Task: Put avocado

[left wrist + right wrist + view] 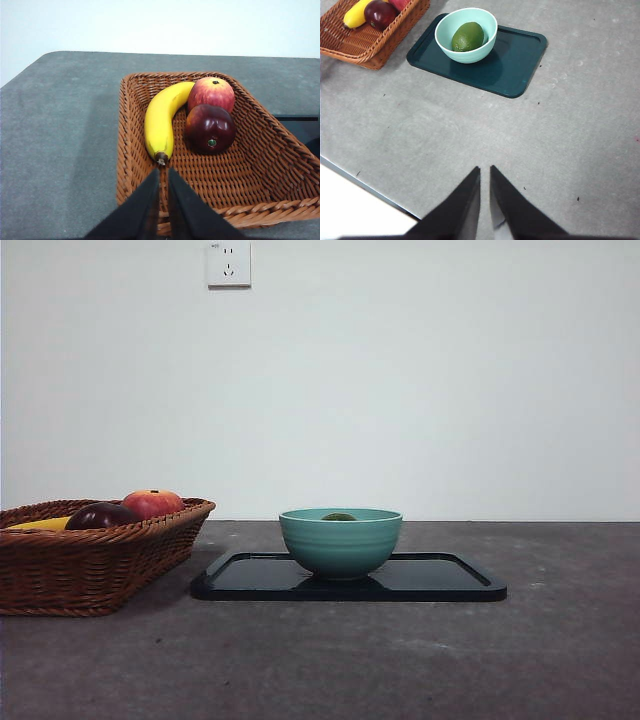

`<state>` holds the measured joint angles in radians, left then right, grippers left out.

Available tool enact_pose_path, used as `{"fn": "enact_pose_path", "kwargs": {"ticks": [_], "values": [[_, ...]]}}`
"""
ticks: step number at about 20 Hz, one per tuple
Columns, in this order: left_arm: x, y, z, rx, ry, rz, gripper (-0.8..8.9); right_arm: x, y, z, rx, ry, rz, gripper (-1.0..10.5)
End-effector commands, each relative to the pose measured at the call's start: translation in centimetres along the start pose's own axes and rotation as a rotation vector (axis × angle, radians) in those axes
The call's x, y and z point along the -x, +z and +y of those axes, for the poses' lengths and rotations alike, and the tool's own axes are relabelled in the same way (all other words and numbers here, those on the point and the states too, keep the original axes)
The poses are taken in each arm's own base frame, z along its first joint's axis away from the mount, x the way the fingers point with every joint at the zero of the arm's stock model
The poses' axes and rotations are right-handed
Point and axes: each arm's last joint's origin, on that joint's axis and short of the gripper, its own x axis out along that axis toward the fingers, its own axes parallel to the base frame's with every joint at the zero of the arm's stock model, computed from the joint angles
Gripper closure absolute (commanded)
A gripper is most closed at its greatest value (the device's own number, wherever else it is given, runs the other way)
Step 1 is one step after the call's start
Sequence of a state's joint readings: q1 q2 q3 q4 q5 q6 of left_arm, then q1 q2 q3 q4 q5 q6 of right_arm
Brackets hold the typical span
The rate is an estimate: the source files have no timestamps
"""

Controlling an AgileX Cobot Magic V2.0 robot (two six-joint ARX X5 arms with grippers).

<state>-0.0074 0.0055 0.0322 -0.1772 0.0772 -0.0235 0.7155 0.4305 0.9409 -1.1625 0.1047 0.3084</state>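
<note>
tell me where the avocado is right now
The avocado lies inside the teal bowl, which stands on the dark tray beside the wicker basket; the front view shows only its top above the rim.

Only the two end effectors are seen of the robot, each in its own wrist view. The left end effector (163,172) is formed of two black jaws, flat-sided and tapered to narrow tips, with a matte, unmarked surface. The right end effector (484,170) is built alike: two black wedge-shaped jaws, broad at the base and thin at the tip. No part of either arm is shown in the front view
</note>
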Motion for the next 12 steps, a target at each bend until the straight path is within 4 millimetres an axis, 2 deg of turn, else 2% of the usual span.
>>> {"fn": "enact_pose_path", "kwargs": {"ticks": [1,4,5,9,12], "values": [[-0.2,-0.7,0.0,-0.009,0.002,0.027,7.87,0.1,0.2,0.1,-0.001,0.011,-0.012,9.2],[-0.2,-0.7,0.0,-0.009,0.002,0.027,7.87,0.1,0.2,0.1,-0.003,0.005,-0.012,9.2],[-0.2,-0.7,0.0,-0.009,0.002,0.027,7.87,0.3,0.3,-0.1,0.057,-0.035,-0.039,9.2],[-0.2,-0.7,0.0,-0.009,0.002,0.027,7.87,0.3,1.1,-0.9,0.056,-0.226,-0.283,9.2],[-0.2,-0.7,0.0,-0.009,0.002,0.027,7.87,-2.0,0.5,-2.3,0.082,-0.388,-0.467,9.2]]}}
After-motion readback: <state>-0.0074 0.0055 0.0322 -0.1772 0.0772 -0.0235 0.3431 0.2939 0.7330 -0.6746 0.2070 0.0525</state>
